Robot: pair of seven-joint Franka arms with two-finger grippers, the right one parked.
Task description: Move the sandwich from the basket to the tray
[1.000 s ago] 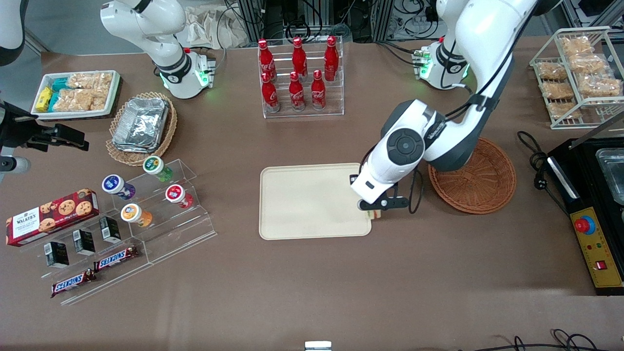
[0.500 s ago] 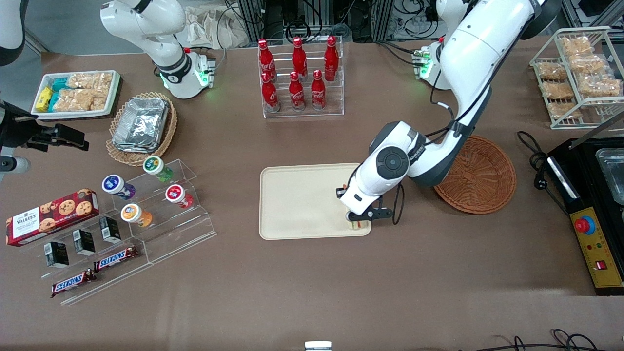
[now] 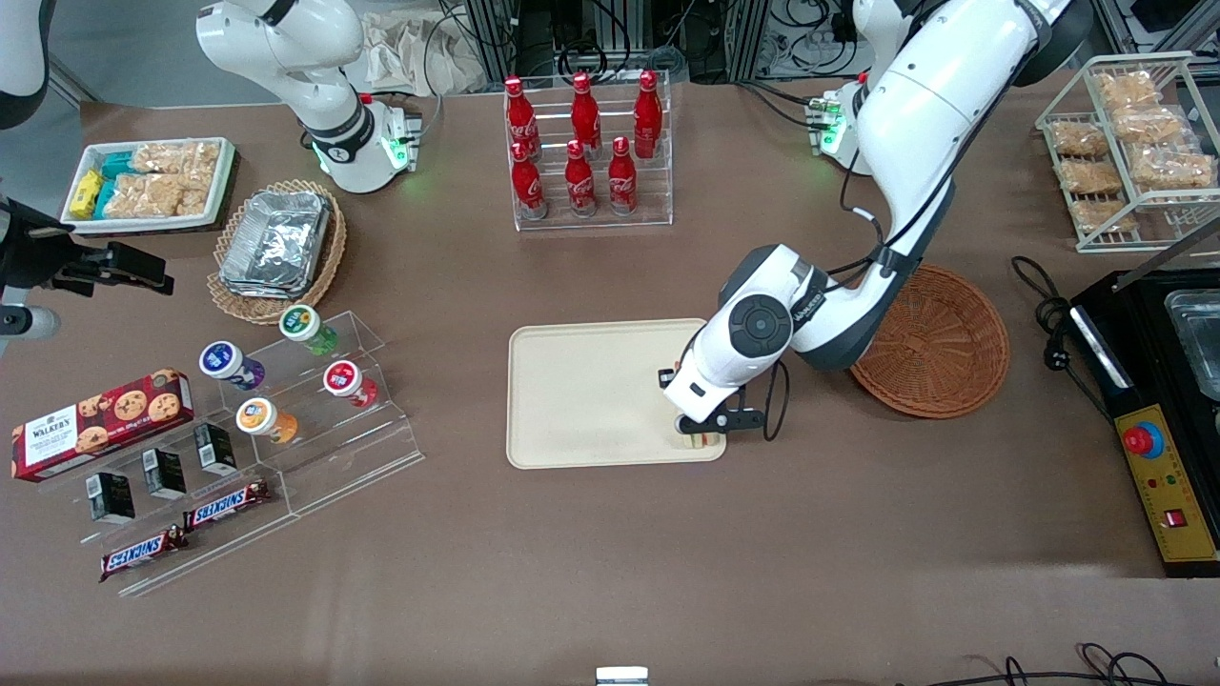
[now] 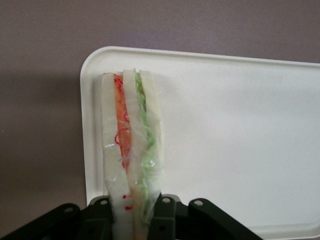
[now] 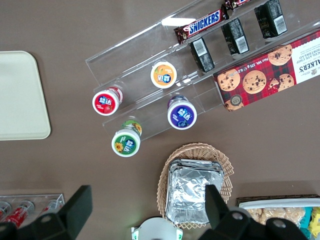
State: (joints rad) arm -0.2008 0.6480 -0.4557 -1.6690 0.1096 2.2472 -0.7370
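Between gripper (image 4: 131, 220) fingers: sandwich (image 4: 131, 150), pinched by its bread faces, standing on edge, orange-red and green layers showing. Directly beneath gripper: tray (image 3: 581, 391), corner nearest basket and front camera; sandwich inside rim at that corner, contact with tray surface not clear. Basket (image 3: 939, 343) holds nothing, well apart, toward working arm's end of table. Step in hand: placing stage, carry judged done. Next move calls for short lowering until sandwich bears on tray, then spreading fingers; upright wedge may topple on release.
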